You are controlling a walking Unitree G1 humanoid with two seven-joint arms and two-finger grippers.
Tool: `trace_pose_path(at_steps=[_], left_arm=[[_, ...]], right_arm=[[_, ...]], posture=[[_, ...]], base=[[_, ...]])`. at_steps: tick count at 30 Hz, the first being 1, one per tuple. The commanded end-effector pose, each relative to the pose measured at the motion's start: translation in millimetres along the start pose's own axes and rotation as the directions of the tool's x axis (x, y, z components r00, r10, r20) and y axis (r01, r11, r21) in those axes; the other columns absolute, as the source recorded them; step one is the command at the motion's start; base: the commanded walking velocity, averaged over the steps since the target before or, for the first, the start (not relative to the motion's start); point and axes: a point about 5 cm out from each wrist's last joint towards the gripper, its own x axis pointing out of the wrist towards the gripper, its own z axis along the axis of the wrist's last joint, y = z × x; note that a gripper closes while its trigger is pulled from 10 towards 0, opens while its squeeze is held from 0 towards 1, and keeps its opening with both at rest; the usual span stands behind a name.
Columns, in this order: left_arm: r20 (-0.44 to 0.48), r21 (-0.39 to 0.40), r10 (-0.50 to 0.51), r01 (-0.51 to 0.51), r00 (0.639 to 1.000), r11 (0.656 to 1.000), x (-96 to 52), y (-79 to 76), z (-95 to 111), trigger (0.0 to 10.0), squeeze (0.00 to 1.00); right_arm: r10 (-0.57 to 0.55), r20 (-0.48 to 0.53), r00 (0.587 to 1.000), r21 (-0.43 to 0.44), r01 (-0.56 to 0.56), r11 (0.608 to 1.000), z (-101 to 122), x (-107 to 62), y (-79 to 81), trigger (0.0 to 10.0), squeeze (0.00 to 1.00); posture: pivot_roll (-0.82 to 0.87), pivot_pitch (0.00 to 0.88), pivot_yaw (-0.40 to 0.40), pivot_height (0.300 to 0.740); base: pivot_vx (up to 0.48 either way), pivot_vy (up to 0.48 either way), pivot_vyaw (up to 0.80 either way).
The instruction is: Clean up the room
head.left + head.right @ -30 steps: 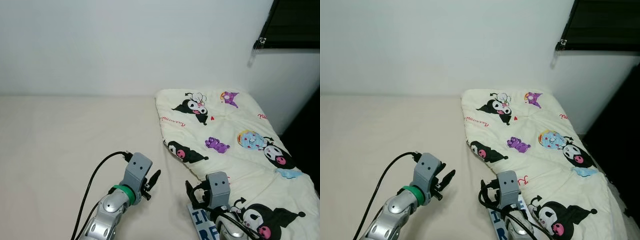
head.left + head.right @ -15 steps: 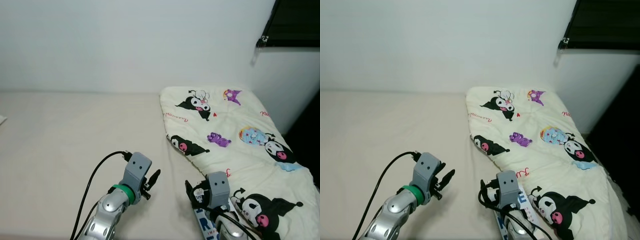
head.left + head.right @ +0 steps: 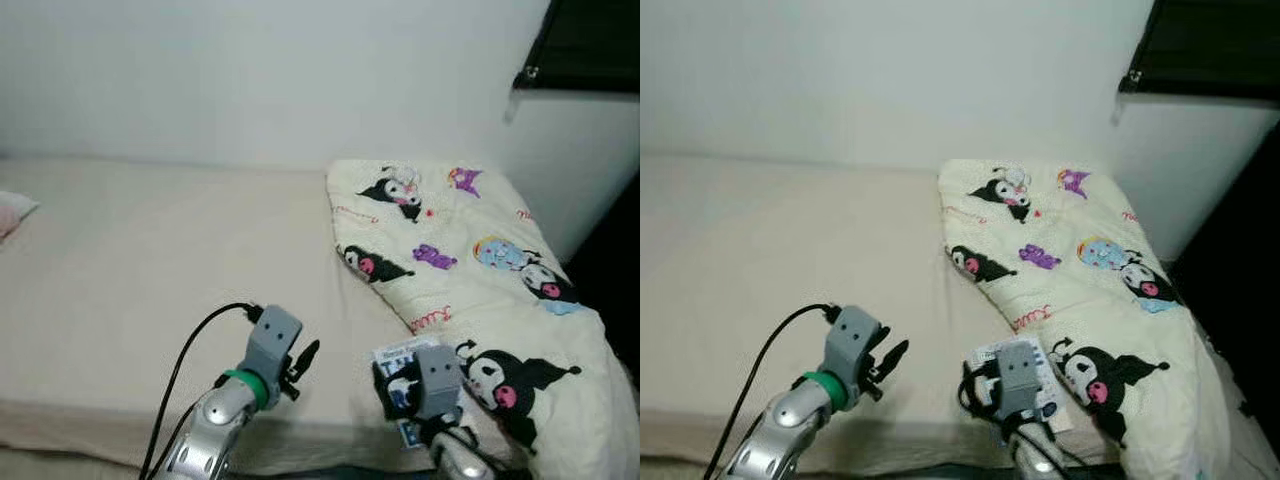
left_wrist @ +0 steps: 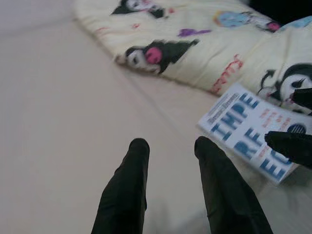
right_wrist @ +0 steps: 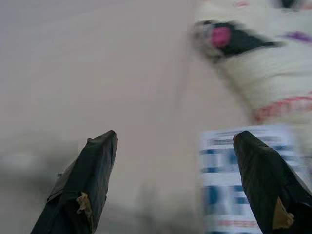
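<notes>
Above the bed's near edge, the right hand (image 5: 178, 185) hovered with fingers spread wide, apparently positioned to grasp the booklet (image 4: 253, 131) lying beside the cartoon-print blanket (image 3: 470, 270). Nearby, the left hand (image 4: 170, 146) hung slightly parted and empty over the bed (image 3: 150, 260).

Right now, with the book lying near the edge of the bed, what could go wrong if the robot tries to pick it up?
1. The book lies close to the bed's front edge; a push could slide it off.
2. The right gripper is open wide, one finger over the book; closing may pinch only the cover.
3. The cartoon blanket touches the book and could be caught too.
</notes>
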Motion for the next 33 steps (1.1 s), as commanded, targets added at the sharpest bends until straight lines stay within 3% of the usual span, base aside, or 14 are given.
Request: trace_pose_path(at_steps=[1,9,26,33], left_arm=[[-0.024,-0.016,-0.006,0.006,1.0,1.0,-1.5,-2.8,-6.0,10.0,0.0],[-0.023,-0.018,-0.008,0.008,1.0,1.0,-1.3,-2.9,-5.6,10.0,0.0],[-0.035,-0.041,-0.013,0.012,0.999,0.999,1.4,-5.2,-1.6,10.0,0.0],[0.001,-0.02,-0.003,0.003,1.0,1.0,1.0,-3.4,2.3,10.0,0.0]], right_arm=[[-0.016,-0.024,1.0,0.005,0.016,1.0,-6.1,-4.5,-4.0,10.0,0.0],[-0.021,-0.025,0.999,0.012,0.021,1.0,-6.3,-4.4,-3.8,10.0,0.0],[-0.044,-0.036,0.998,0.021,0.045,0.999,-6.9,-4.0,-6.5,10.0,0.0],[-0.046,-0.028,0.999,0.007,0.046,0.999,-5.5,-3.1,-6.2,10.0,0.0]], posture=[[-0.13,0.062,0.06,0.74],[-0.13,0.065,0.061,0.74],[-0.13,0.066,0.066,0.74],[-0.13,0.066,0.066,0.74]], base=[[-0.326,0.0,0.0],[-0.317,0.0,0.0],[0.0,0.0,-0.78],[0.0,0.0,0.0]])
